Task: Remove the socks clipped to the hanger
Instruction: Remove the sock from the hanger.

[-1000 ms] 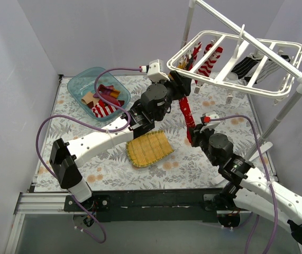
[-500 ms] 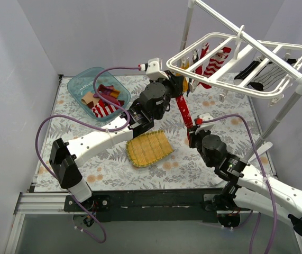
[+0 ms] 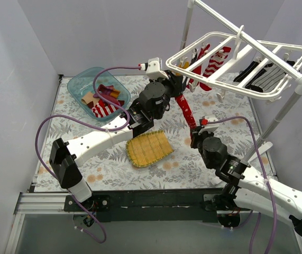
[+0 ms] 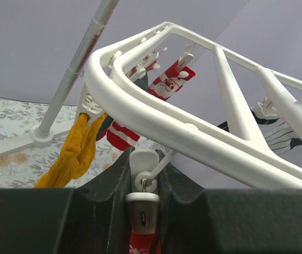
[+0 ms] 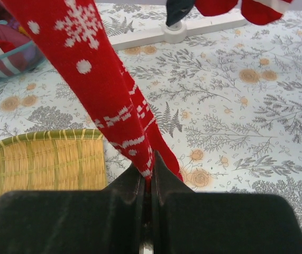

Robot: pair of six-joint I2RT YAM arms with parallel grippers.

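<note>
Narrowing from wide, the left hand (image 4: 144,164) now pinches the clip (image 4: 142,209) while the right hand (image 5: 147,172) holds the red sock (image 5: 98,90) taut; release from the hanger (image 4: 156,114) looks near

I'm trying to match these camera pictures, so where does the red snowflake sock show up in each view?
Top external: red snowflake sock, centre, a diagonal strip.
Left wrist: bottom centre, only its top edge, under the clip.
Right wrist: upper left down to centre.
Shared landmark: floral tablecloth.

High rear overview; two close, low wrist views.
</note>
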